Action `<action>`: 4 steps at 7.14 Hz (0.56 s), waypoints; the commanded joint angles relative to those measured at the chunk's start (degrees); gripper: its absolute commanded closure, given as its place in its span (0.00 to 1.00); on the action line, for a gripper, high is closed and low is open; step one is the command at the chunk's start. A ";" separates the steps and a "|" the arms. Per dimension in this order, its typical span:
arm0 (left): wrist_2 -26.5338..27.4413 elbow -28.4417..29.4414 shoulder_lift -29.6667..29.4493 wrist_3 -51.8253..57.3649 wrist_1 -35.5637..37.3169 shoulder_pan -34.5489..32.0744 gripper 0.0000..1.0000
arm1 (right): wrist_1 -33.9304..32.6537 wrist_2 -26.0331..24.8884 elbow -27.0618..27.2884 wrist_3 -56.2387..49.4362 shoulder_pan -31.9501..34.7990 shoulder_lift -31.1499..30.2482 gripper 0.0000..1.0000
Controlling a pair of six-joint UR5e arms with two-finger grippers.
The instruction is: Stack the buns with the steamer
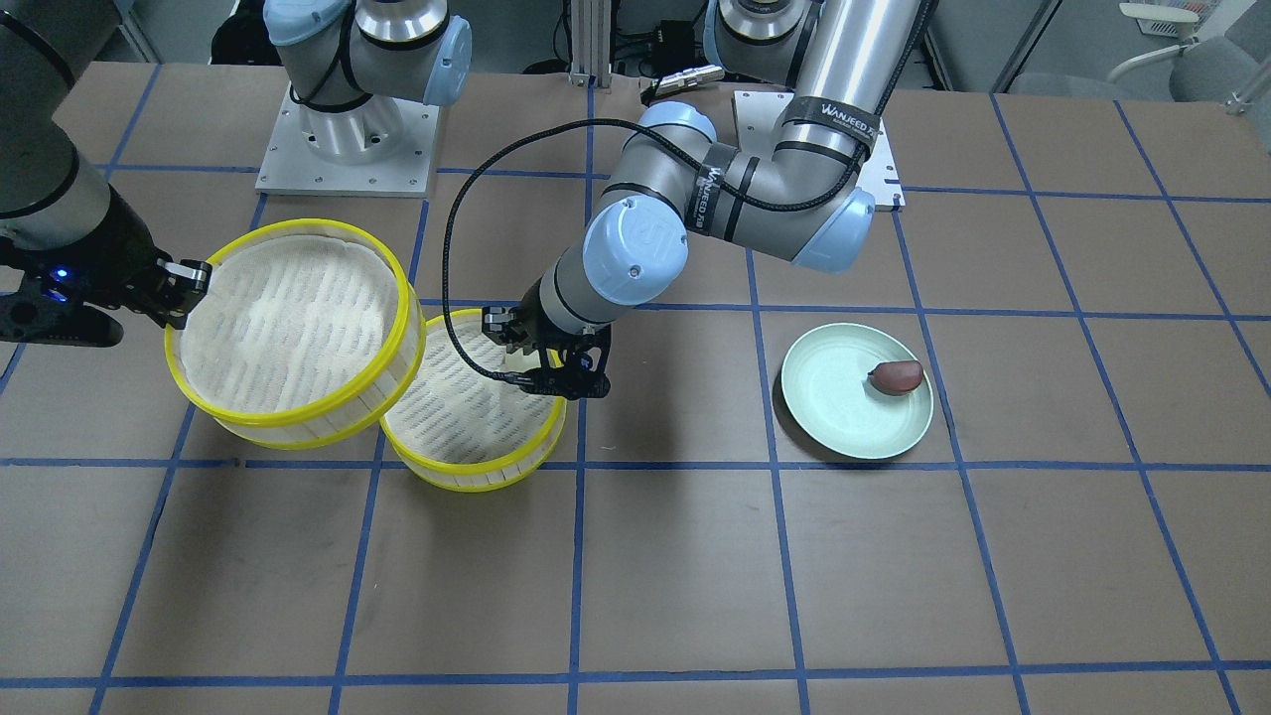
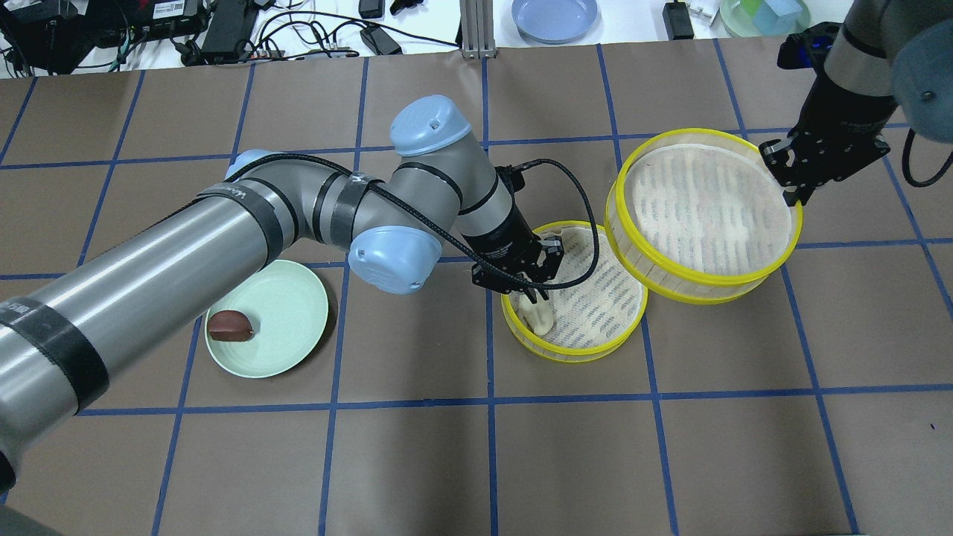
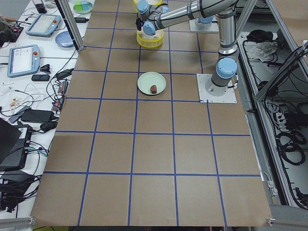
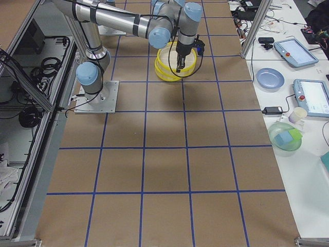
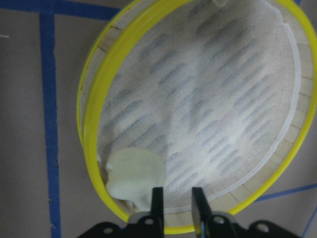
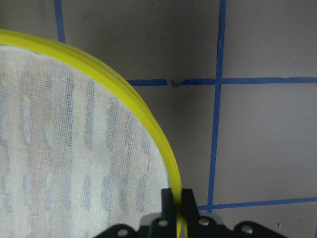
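The steamer is two yellow-rimmed trays. The lower tray [image 2: 573, 356] stands on the table, and the cream-white bun [image 2: 540, 318] lies inside it near its rim. My left gripper [image 2: 530, 292] hovers just over that bun. In the left wrist view the gripper [image 5: 177, 204] is open with nothing between its fingers, and the bun [image 5: 134, 177] lies just left of them. My right gripper [image 2: 793, 190] is shut on the rim of the upper tray [image 2: 700, 294] and holds it lifted and tilted, overlapping the lower tray's edge. The dark reddish-brown bun [image 2: 230, 326] lies on the pale green plate [image 2: 287, 327].
The left arm's black cable [image 2: 581, 201] loops above the lower tray. The two arm bases [image 1: 348, 149] stand at the robot's side of the table. A blue plate [image 2: 555, 16] and cables lie on the bench beyond the far edge.
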 commanded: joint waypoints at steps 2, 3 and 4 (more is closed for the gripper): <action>12.28 2.95 2.02 0.87 0.35 1.07 0.00 | -0.29 0.49 0.34 6.69 2.10 1.06 1.00; 15.86 4.88 3.51 4.27 -5.33 3.86 0.00 | -0.99 -0.03 0.43 10.81 6.81 1.68 1.00; 21.73 6.38 5.26 11.44 -10.09 7.20 0.00 | -2.56 -0.21 2.69 16.42 10.16 1.86 1.00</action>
